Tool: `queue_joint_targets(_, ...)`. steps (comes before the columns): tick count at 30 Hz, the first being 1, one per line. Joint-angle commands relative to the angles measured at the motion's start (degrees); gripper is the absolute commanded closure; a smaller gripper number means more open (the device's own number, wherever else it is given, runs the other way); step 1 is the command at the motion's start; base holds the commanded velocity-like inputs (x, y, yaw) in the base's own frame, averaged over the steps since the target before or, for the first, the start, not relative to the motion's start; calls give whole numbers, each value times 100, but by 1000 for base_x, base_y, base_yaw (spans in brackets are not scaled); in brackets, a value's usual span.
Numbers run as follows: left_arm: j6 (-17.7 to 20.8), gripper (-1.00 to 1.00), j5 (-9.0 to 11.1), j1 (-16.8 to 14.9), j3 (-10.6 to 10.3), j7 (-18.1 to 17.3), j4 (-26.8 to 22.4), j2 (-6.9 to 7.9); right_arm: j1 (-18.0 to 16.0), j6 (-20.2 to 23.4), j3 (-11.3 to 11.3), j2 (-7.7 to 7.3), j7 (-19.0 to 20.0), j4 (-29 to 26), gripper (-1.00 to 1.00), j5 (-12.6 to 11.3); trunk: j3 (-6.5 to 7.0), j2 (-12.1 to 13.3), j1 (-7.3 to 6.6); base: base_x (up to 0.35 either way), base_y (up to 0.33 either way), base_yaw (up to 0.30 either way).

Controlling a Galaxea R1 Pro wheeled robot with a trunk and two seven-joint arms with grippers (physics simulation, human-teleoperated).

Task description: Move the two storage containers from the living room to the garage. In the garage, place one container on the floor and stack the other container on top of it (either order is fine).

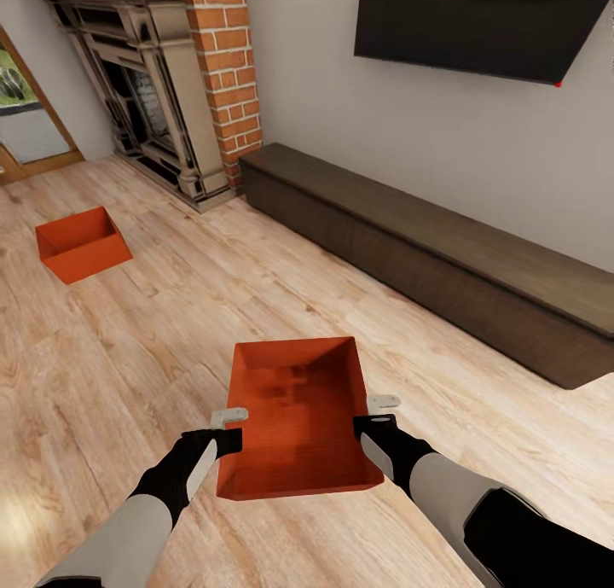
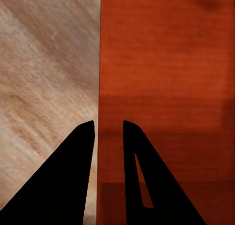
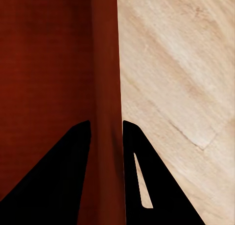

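Orange-red bin (image 1: 294,417) sits in front of the robot over a light wood-plank floor (image 1: 170,332), held at its two long sides by both arms. The left gripper (image 1: 228,430) meets the bin's left wall, and the right gripper (image 1: 379,411) meets the right wall, roughly opposite each other near the bin's middle. The bin is open-topped, with low straight walls and a flat bottom.

From the left wrist camera, the two dark fingers (image 2: 73,181) straddle the bin's wall (image 2: 99,88): one finger lies outside over the wood floor, the other inside over the orange interior. The gap between them is narrow, with the thin wall edge running through it, so the fingers are closed on the wall.

From the right wrist camera, the right fingers (image 3: 68,176) likewise straddle the wall (image 3: 105,88), one inside the bin and one outside above the floor, pinched tightly against the wall between them.

A second, identical bin (image 1: 81,244) rests on the floor well apart, farther ahead and to the left, near a fireplace (image 1: 149,84) with a brick column (image 1: 226,67). A long dark low cabinet (image 1: 426,247) runs along the pale wall to the right, beneath a dark wall TV (image 1: 477,20). A glass door (image 1: 26,110) shows at the far left edge.
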Motion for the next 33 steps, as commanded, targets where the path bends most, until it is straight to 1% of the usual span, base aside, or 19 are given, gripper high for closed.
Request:
queue_joint_targets(1, 41, 100, 2, 2, -9, 68, 15, 21, -7, -3, 69, -6, 90, -39, 100, 39, 15, 40, -23, 0, 0, 0)
queue_joint_targets(33, 41, 100, -7, 2, -11, 75, 14, 21, -7, -15, 77, 0, 38, -48, 100, 48, 590, 1323, -726, 0, 0, 0)
